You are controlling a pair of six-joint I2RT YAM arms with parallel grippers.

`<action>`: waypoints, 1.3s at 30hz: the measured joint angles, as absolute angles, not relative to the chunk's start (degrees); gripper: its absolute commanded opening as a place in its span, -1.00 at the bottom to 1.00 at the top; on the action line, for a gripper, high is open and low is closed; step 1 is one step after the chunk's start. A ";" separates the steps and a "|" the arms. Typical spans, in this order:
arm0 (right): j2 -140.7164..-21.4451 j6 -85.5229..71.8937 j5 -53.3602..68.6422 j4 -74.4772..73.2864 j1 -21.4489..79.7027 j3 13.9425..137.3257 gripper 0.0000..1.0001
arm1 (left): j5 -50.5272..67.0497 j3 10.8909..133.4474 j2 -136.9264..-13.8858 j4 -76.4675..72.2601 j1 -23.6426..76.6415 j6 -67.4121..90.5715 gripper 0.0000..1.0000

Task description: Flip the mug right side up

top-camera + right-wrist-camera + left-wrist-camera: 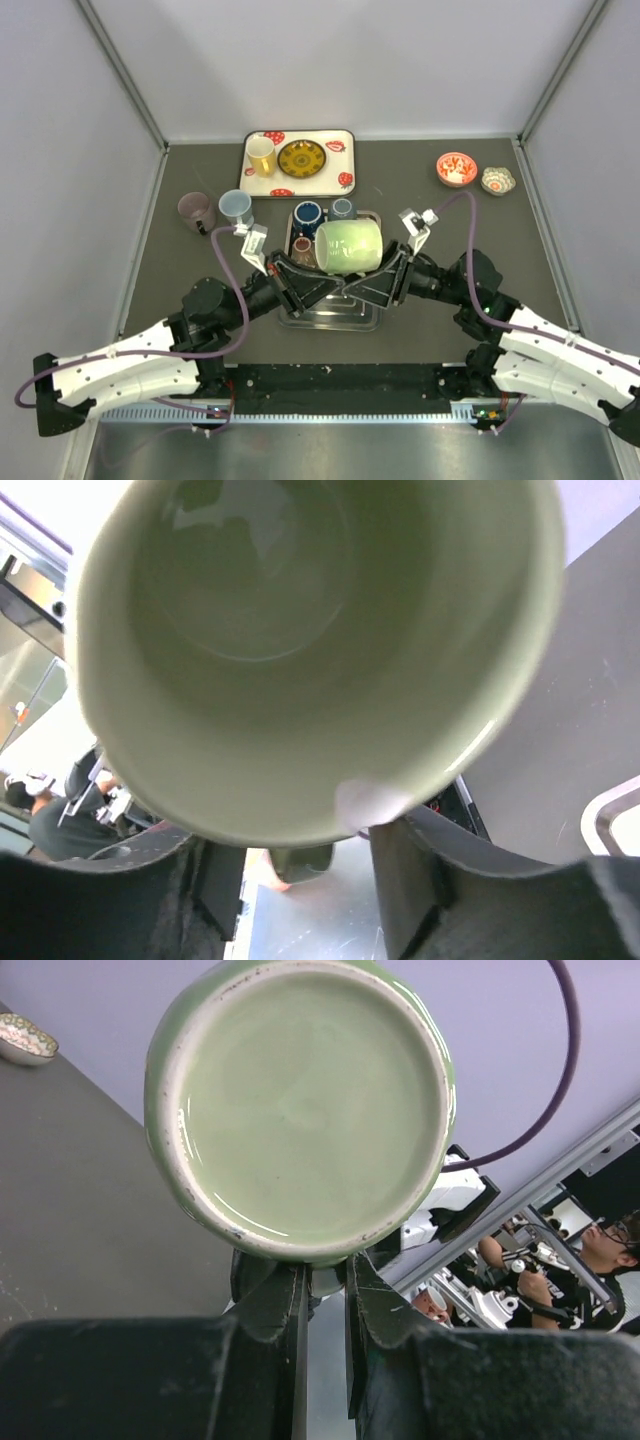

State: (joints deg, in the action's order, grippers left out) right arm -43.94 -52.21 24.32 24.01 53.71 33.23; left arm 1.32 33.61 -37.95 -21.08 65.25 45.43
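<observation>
Since both arms reach in from the near edge and meet over the middle of the dark grey tabletop (400,170), the work hangs between them, above the shallow rectangular steel tray (330,322).

Lifted clear of that tray, the pale green glazed ceramic mug (348,246) lies on its side. Its base faces the left arm (150,360) and its open mouth faces the right arm (540,340), so I judge the turn about half done.

The left pincer (325,1300) has its jaws drawn to a narrow slit just under the base. It seems to be clamped on the handle or the low wall and carrying the weight, though the contact itself is hidden. The right pincer (290,845) is a little under half open beneath the rim and grips nothing, probably placed to steady the mug or take it over.

Three small cups (308,214) crowd the tray's far end, just behind the mug, so swinging it towards the far edge risks a knock. The tray's near half looks bare, and open tabletop runs towards the right edge.
</observation>
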 measured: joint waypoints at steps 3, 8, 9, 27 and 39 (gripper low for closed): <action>-44.84 -53.76 26.24 25.45 52.77 33.28 -0.61 | 1.43 33.10 -37.93 -22.35 65.01 45.58 -1.00; -45.41 -54.94 28.69 28.25 52.34 33.65 -1.00 | 2.26 32.34 -37.50 -24.47 64.84 46.59 -1.00; -45.56 -55.20 28.99 28.36 52.34 33.78 -1.00 | 2.37 32.34 -37.36 -24.58 64.84 46.59 -1.00; -57.08 -35.18 -9.06 -32.69 39.16 69.19 -1.00 | -32.99 39.11 -22.09 2.37 65.04 38.63 0.94; -81.78 -31.31 -15.77 -42.54 17.32 70.39 -1.00 | -43.55 43.18 -33.28 22.83 64.99 38.33 0.89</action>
State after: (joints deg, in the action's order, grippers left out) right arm -81.78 -31.31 -15.77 -42.54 17.32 70.39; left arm -43.55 43.18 -33.28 22.83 64.99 38.33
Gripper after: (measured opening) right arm 0.156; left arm 0.950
